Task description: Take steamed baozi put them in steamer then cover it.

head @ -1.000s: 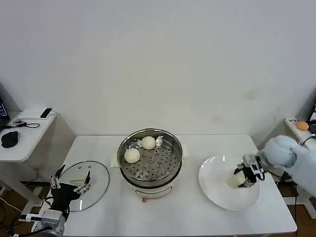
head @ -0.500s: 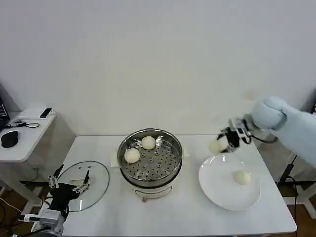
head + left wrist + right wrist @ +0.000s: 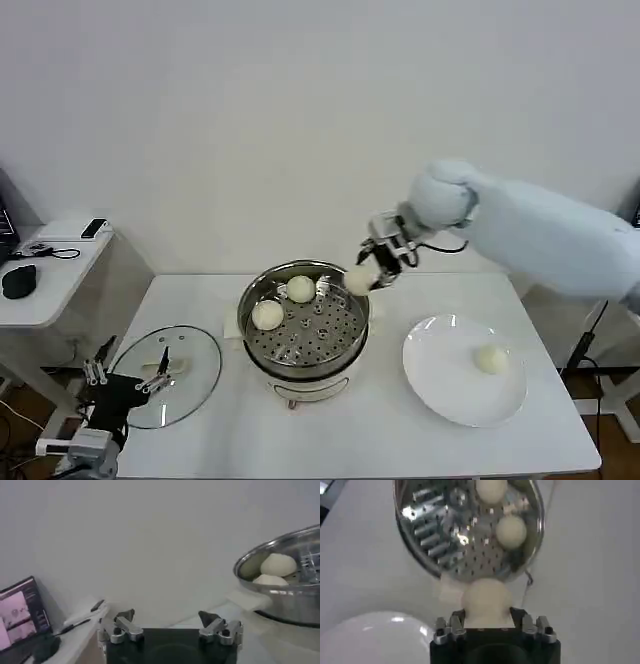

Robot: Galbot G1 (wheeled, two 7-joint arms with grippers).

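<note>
Dough this soft looks light and easily dented, so the right gripper, clamped across the sides of one baozi above the steamer rim, wants gentle pressure, while the left gripper waits open beside the lid.

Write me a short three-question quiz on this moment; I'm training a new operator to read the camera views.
1. How many baozi lie in the steamer?
2. True or false: the right gripper holds a baozi at the steamer's rim.
3. What sits on the plate? A) one baozi B) glass lid C) nothing

Key:
1. Two.
2. True.
3. A. The glass lid lies by the open left gripper.
</note>
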